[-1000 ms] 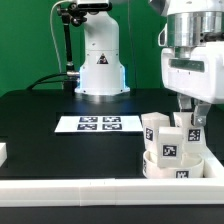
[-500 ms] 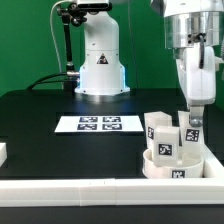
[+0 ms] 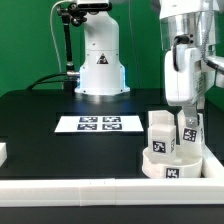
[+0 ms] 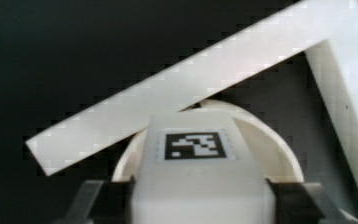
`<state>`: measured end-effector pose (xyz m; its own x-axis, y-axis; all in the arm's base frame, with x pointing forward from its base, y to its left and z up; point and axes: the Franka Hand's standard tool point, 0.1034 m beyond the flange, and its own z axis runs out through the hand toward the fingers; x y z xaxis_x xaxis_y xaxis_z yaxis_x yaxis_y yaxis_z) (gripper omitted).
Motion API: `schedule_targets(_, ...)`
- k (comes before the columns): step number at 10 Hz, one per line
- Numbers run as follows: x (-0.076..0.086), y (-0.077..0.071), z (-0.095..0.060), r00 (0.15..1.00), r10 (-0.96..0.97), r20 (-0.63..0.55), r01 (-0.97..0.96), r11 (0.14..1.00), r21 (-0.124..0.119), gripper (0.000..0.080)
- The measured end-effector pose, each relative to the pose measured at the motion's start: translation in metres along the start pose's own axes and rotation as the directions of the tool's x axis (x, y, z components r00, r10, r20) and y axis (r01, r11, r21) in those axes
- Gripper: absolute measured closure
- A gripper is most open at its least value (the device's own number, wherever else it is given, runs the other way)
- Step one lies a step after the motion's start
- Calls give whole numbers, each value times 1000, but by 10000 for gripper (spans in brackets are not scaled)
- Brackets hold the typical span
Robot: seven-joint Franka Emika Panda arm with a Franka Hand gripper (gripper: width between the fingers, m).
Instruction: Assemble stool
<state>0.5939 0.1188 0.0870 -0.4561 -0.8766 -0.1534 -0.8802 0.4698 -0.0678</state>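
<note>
A black table [image 3: 40, 110] carries the marker board [image 3: 99, 124] and round seat [image 3: 172, 168].

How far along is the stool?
Done: the round seat sits in the corner of the white frame with two leg blocks standing in it, e.g. one. In hand: the pincer is shut on another leg block, turning it over the seat. Left: seating that leg; how firmly the others are fixed can't be told.
</note>
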Motion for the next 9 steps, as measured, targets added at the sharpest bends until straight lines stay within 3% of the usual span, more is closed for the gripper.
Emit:
schedule_targets(1, 0, 0, 0, 1000, -11, 3, 11, 1000, 0, 459)
schedule_targets(3, -1, 1, 0, 1000, -28, 4, 28, 1000, -1, 239)
schedule_targets(4, -1, -1, -2, 998, -57, 7, 57, 998, 2, 239)
schedule_targets(5, -4, -2, -7, 997, -74, 14, 74, 997, 7, 171)
schedule_targets(7, -10, -5, -19, 995, -96, 34, 95, 995, 20, 152)
schedule_targets(9, -10, -5, -19, 992, -126, 33, 125, 992, 21, 150)
